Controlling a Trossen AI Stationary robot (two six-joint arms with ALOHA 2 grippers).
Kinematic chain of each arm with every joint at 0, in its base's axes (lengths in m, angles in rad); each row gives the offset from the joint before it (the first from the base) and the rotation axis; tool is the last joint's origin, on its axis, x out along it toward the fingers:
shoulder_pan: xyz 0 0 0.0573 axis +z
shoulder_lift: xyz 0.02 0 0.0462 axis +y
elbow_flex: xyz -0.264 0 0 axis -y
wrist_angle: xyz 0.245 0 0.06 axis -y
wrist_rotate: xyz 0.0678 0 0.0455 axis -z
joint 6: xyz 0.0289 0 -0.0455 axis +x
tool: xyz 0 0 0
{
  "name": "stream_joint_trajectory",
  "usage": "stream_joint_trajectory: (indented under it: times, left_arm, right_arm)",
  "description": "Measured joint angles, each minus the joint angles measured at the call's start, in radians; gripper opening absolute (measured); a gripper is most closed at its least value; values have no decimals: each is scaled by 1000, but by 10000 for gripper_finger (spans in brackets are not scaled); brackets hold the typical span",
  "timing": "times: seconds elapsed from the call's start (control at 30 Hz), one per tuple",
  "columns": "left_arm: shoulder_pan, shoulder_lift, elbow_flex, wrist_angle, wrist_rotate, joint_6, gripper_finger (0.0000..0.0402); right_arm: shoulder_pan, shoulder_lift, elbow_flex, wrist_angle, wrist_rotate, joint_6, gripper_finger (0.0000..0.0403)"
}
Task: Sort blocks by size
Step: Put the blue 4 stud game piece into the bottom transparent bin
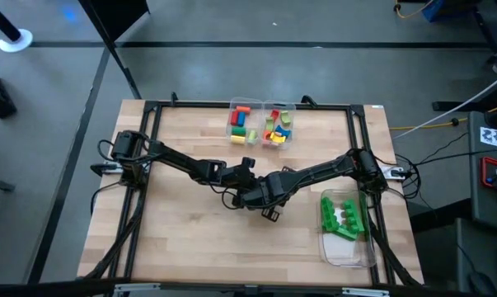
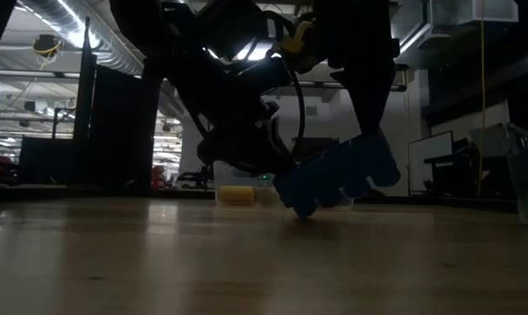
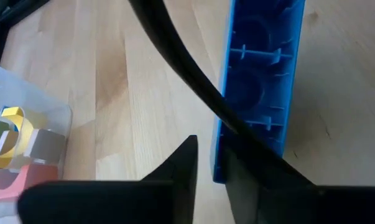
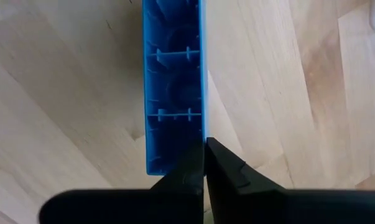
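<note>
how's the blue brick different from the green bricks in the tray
The blue brick is held above the table's middle, gripped on its wall by the right gripper, hollow underside facing the wrist camera. The green bricks lie loose in the clear tray near the table's right edge, untouched. Colour differs too. Both are long toy bricks.

A lab or workshop: beyond the pale wooden table (image 1: 190,239) run silver ceiling ducts (image 2: 88,35), grey concrete floor (image 1: 314,70) and yellow cables (image 1: 421,125).
</note>
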Motion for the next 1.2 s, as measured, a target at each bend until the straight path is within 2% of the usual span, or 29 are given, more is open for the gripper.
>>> stream_joint_trajectory:
  times: [0.17, 0.3, 0.6, 0.87, 1.2]
  left_arm:
    - [0, -2, 0, 1, -3, 10, 95]
    - [0, -8, 3, 0, -2, 32, 112]
    - [11, -87, 4, -82, -7, 46, 106]
    - [42, -158, 4, -239, -7, 23, 109]
    - [116, -168, 2, -459, -10, -6, 109]
  right_arm:
    - [0, 1, 8, -17, -3, -2, 5]
    - [-1, 3, 39, -59, -10, -29, 3]
    - [-4, 4, 78, -139, -14, -51, 2]
    - [-4, 4, 85, -136, -79, -101, 1]
    - [-3, 4, 85, -137, -86, -132, 1]
